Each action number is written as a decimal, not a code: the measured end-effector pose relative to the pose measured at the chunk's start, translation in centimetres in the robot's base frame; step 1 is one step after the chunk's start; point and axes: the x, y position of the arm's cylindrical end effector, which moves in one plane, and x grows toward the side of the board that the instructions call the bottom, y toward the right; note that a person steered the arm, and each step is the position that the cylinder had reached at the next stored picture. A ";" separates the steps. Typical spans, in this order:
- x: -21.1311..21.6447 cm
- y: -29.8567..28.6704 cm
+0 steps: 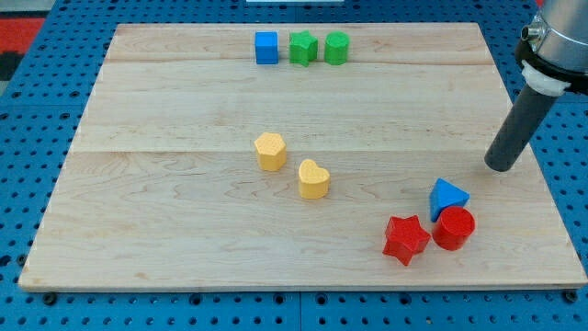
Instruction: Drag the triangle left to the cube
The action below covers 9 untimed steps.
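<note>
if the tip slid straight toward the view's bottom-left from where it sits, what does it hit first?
Likely the blue triangle, just below-left of my tip; the red cylinder sits right in front of it. Depth is hard to judge from one view.

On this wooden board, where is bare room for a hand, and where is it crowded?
Bare: the view's left side, left of the yellow blocks. Crowded: bottom right, where blue triangle, red cylinder and red star cluster below my tip; top edge holds blue cube and green blocks.

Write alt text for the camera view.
My tip rests on the wooden board, up and right of the blue triangle, which touches a red cylinder beside a red star. The blue cube sits far off at the view's top.
</note>
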 end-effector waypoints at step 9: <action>5.9 -15.2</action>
